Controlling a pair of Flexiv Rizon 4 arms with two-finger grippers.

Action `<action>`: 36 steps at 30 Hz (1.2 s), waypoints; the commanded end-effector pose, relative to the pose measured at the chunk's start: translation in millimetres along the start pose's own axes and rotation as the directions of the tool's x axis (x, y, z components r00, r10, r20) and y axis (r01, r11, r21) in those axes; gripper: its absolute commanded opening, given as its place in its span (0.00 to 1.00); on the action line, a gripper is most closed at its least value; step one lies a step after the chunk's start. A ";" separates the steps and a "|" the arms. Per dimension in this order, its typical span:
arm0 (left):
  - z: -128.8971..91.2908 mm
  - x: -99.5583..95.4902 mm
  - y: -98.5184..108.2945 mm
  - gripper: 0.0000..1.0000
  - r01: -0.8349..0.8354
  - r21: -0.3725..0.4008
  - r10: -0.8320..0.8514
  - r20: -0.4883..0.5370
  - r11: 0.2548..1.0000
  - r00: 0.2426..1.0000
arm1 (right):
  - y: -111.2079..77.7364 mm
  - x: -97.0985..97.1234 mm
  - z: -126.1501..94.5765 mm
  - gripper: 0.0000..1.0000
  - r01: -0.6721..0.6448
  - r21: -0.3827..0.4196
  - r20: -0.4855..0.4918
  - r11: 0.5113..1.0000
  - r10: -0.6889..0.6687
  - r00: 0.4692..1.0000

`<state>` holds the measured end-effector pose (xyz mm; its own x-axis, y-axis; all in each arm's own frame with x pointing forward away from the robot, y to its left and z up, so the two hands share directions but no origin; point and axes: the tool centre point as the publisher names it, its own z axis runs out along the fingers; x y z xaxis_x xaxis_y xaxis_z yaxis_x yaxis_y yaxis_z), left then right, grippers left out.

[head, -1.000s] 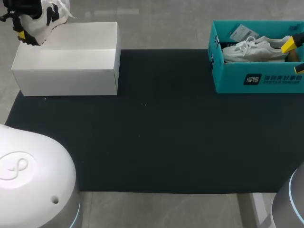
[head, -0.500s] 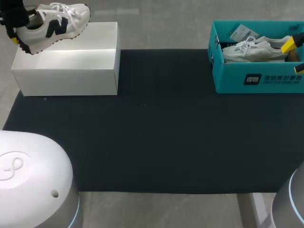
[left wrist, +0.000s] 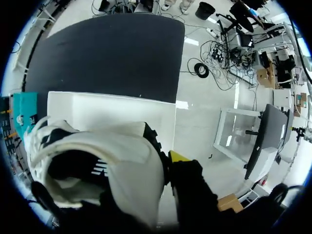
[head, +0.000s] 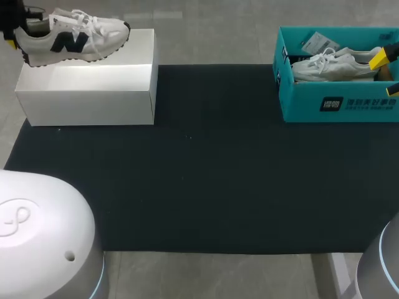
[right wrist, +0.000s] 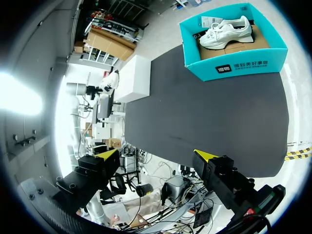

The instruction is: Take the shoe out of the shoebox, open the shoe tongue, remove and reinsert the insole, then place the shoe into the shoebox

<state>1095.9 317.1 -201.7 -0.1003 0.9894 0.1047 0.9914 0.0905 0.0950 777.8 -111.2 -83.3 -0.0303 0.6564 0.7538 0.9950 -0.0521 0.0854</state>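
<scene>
The black mat [head: 206, 174] lies just before the white box [head: 87, 93], likely the work surface for the insole steps. Above that box's far edge hangs the shoe [head: 75, 38], level, with the left gripper [head: 14, 32] pinching its heel, which leaves the tongue reachable. Well to the box's right, a teal box [head: 336, 106] holds 1 pale sneaker [head: 330, 65]. The right gripper [right wrist: 157, 154] hovers there spread, gripping nothing.
</scene>
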 end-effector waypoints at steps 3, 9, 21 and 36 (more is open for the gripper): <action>-2.7 2.5 7.8 0.00 -0.071 0.036 0.071 0.005 0.997 0.997 | 0.8 -0.3 0.5 1.00 -0.001 0.001 0.002 1.000 0.001 1.000; -1.1 1.0 9.7 0.00 -0.074 0.041 0.074 0.005 0.996 0.997 | 0.8 -0.3 0.5 1.00 -0.001 0.001 0.002 1.000 0.001 1.000; 30.5 -7.2 20.4 0.00 -0.217 -0.017 0.216 -0.038 0.976 0.976 | 0.8 -0.3 0.5 1.00 -0.001 0.001 0.002 1.000 0.001 1.000; 90.9 -12.4 25.0 0.00 -0.182 -0.022 0.182 0.008 0.983 0.983 | 0.8 -0.3 0.5 1.00 -0.001 0.001 0.002 1.000 0.001 1.000</action>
<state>1124.2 316.4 -280.0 0.0784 0.9896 0.1209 0.9916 -0.0899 0.0932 777.8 -111.2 -83.3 -0.0303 0.6564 0.7538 0.9950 -0.0521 0.0854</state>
